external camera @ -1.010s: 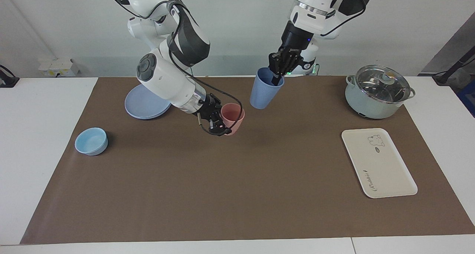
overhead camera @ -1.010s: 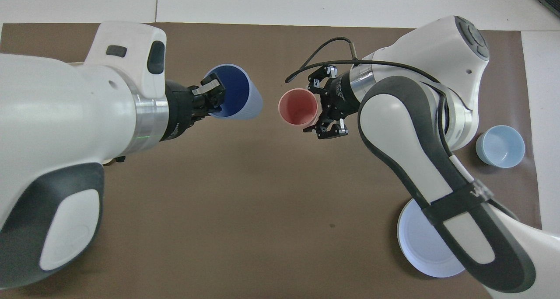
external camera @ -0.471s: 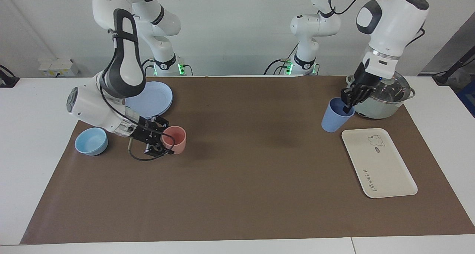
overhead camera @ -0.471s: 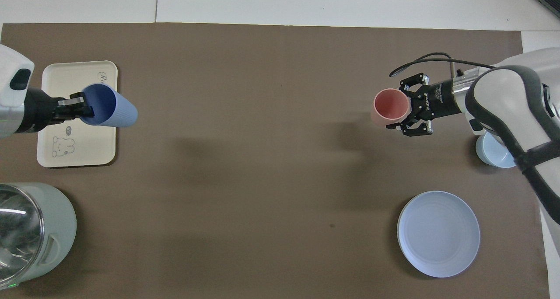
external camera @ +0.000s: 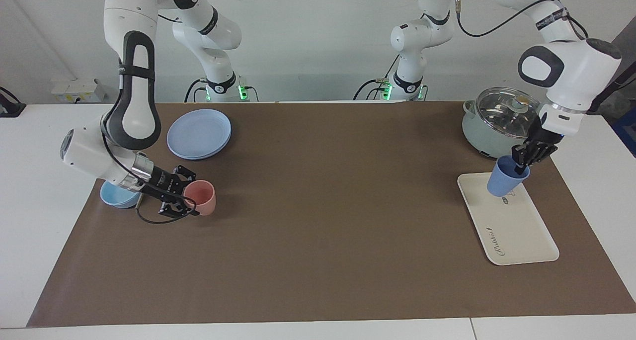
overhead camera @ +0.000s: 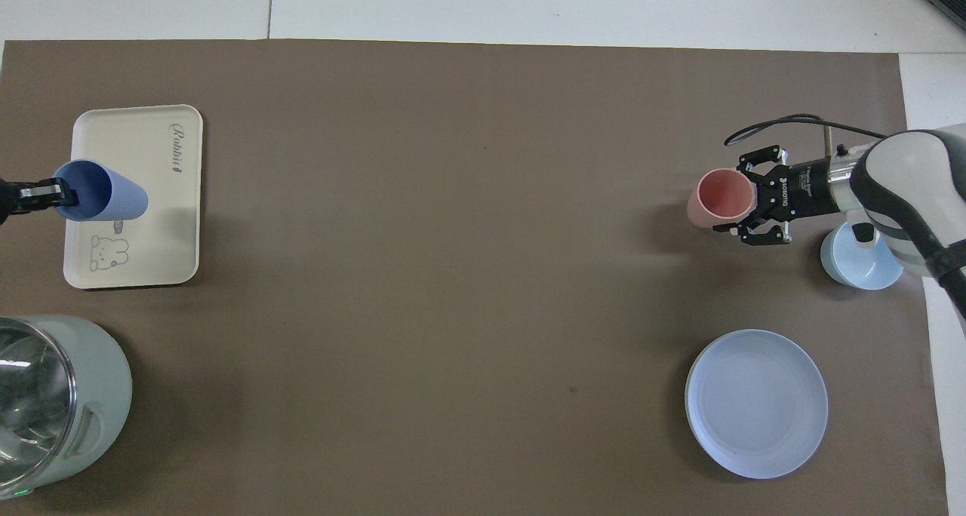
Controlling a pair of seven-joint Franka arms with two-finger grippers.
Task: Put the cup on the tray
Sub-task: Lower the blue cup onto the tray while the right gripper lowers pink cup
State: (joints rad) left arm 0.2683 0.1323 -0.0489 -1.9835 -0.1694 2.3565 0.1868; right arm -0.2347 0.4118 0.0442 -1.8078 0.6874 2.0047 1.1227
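Note:
The periwinkle-blue cup point(external camera: 503, 179) hangs tilted in my left gripper point(external camera: 522, 167), which is shut on its rim with one finger inside. It is over the end of the cream tray point(external camera: 516, 230) nearer the robots, by the bear drawing. I cannot tell whether its base touches the tray. In the overhead view the cup point(overhead camera: 106, 201) lies over the tray point(overhead camera: 151, 161), with the left gripper point(overhead camera: 47, 195) at the picture's edge. My right gripper point(external camera: 191, 204) is shut on a pink cup point(external camera: 202, 204), low at the mat; both also show in the overhead view, gripper point(overhead camera: 743, 199) and pink cup point(overhead camera: 717, 199).
A light-blue bowl point(external camera: 117, 197) sits right beside the right gripper's wrist. A round blue plate point(external camera: 199, 133) lies nearer the robots at that end. A pale-green pot with a glass lid point(external camera: 502, 125) stands just beside the tray, nearer the robots.
The left gripper carried the blue cup from the table's middle to over the tray and lowered it. The right gripper carried the pink cup out to beside the light-blue bowl.

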